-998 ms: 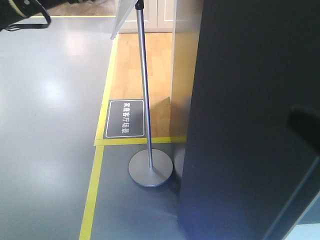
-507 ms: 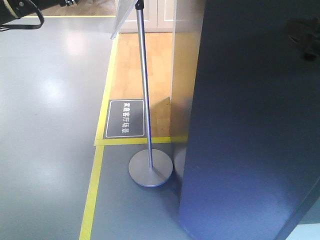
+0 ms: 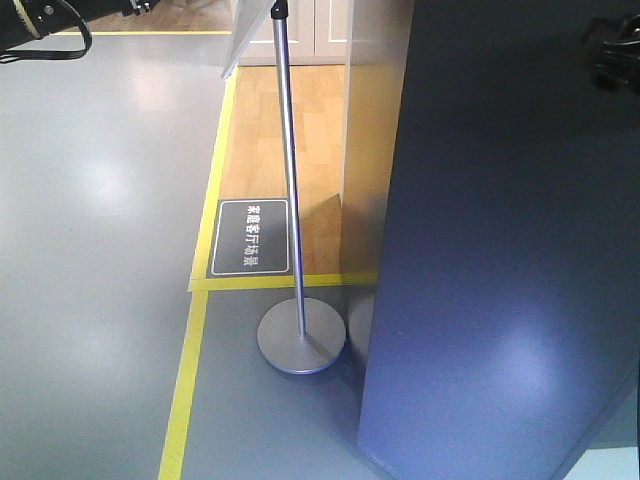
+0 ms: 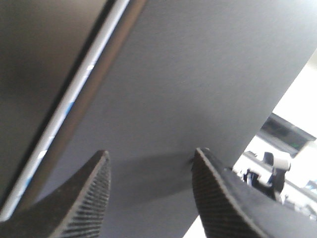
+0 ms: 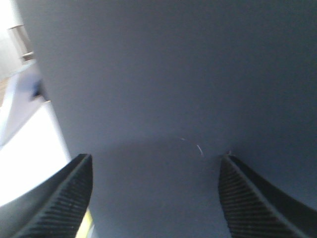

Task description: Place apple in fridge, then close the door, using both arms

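Showroom or demo hall, not lived-in home. Grey glossy floor marked with yellow tape lines; wood-look flooring patch bordered by tape, as mock room set. Freestanding sign stand with round metal base, plus dark floor label printed in Chinese characters. White cabinet doors seen behind. Tall dark fridge set at zone edge.

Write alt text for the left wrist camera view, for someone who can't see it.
The open left tool faces the dark grey door at close range, its two ribbed black fingers spread with nothing between them. A thin white strip with blue marks runs diagonally along the door's left edge, and a bright, blurred room shows at lower right.
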You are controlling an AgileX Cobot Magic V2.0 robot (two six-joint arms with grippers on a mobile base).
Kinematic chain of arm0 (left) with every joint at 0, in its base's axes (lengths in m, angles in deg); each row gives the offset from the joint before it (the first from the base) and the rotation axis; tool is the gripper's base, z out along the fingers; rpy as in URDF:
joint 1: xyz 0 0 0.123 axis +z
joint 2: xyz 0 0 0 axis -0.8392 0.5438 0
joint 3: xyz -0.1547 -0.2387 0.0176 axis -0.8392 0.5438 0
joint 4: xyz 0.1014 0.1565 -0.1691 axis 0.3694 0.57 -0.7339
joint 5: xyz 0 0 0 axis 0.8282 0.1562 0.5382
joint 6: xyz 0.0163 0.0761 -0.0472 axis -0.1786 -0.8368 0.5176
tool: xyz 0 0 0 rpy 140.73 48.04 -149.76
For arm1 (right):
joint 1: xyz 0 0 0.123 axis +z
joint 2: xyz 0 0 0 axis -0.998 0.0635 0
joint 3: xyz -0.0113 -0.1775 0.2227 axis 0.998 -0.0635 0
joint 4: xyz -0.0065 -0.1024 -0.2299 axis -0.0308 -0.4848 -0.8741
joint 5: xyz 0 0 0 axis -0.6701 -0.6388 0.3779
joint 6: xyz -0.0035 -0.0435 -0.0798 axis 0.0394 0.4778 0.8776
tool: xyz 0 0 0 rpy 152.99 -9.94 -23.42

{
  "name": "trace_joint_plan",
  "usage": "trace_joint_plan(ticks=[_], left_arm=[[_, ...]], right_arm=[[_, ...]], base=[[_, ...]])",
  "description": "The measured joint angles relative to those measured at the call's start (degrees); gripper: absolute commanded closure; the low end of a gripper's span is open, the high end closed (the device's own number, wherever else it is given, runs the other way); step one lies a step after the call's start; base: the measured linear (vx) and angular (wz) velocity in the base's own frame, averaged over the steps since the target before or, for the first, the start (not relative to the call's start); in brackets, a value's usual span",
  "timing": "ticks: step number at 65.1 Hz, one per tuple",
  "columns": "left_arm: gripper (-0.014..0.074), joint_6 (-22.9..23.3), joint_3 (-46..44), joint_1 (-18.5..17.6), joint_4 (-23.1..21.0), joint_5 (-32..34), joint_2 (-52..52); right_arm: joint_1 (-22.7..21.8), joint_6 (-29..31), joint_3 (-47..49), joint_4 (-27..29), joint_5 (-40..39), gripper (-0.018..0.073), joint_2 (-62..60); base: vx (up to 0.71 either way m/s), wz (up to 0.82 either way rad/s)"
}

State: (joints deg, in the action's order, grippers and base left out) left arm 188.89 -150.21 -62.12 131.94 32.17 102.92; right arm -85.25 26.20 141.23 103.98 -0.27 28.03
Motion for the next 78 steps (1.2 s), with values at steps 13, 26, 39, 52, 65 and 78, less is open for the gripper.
trace_joint_plan(ticks=[13, 26, 39, 52, 65, 78], left_arm=[[0.0221, 0.0, 0.0, 0.0, 6.1, -2.9, 0.0], [0.0221, 0.0, 0.0, 0.0, 12.5, -6.6, 0.0], [0.0221, 0.0, 0.0, 0.0, 18.0, -9.1, 0.0], [0.0221, 0.0, 0.0, 0.0, 19.6, -11.0, 0.0], [0.0221, 0.0, 0.0, 0.0, 19.9, -11.7, 0.0], [0.0221, 0.0, 0.0, 0.0, 19.9, -11.7, 0.0]], right_arm=[[-0.1, 1.1, 3.8, 0.3, -3.2, 0.0040, 5.7], [-0.1, 2.6, 11.2, 0.3, -1.5, 0.0040, 13.3], [-0.8, 2.6, 19.1, 0.3, 0.0, 0.0040, 20.9], [-5.4, 2.2, 27.1, 0.7, 11.0, 0.0040, 25.6], [-10.1, 2.3, 33.6, 0.0, 19.1, 0.0041, 31.4], [-12.4, 1.4, 38.0, -1.5, 26.9, 0.0048, 33.3]], base=[[0.00, 0.00], [0.00, 0.00], [0.00, 0.00], [0.00, 0.00], [0.00, 0.00], [0.00, 0.00]])
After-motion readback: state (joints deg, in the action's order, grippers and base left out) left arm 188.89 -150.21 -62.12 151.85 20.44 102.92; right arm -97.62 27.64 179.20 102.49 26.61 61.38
